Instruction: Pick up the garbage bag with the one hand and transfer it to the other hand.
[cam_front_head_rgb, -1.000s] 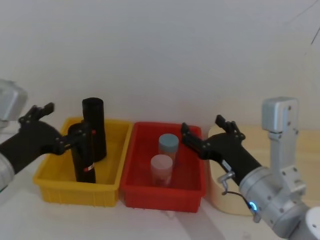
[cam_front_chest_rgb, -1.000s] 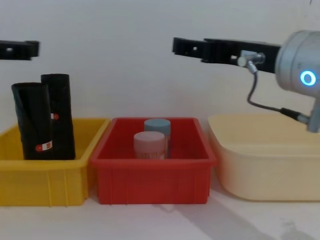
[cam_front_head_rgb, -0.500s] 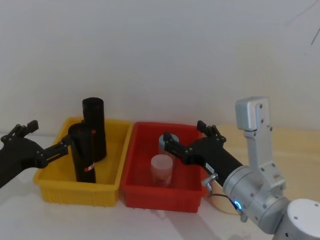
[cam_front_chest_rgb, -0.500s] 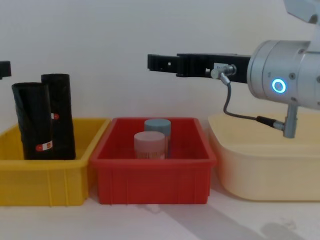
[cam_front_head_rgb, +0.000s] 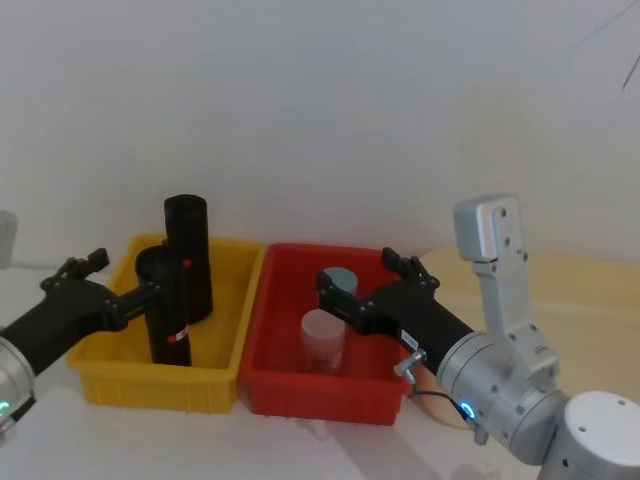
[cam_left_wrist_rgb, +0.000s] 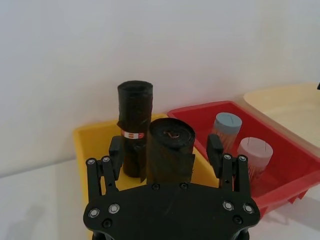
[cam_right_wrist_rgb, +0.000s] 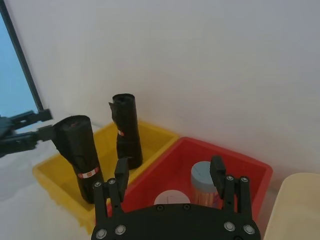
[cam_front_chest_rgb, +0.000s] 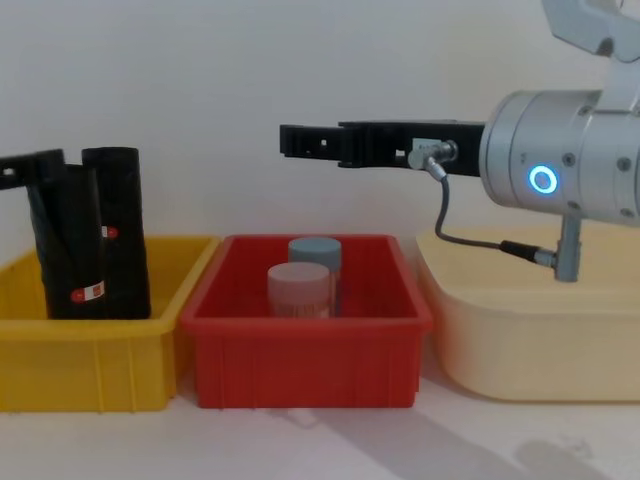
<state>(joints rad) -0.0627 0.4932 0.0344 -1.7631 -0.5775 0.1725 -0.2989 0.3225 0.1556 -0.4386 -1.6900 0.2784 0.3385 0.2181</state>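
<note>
At the yellow bin (cam_front_head_rgb: 150, 387), my left gripper (cam_left_wrist_rgb: 165, 146) is wide open, lined up on the garbage bag (cam_front_head_rgb: 168, 318), so next I'd straddle it and close; the right gripper (cam_front_head_rgb: 362, 283) hangs open over the red bin (cam_front_head_rgb: 320, 396).

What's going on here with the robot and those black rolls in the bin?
The left hand is open around the nearer garbage bag, which stands upright in the yellow bin; it hasn't closed on it yet. A second roll stands just behind. The right hand hangs open above the red bin, likely waiting to receive the bag.
</note>
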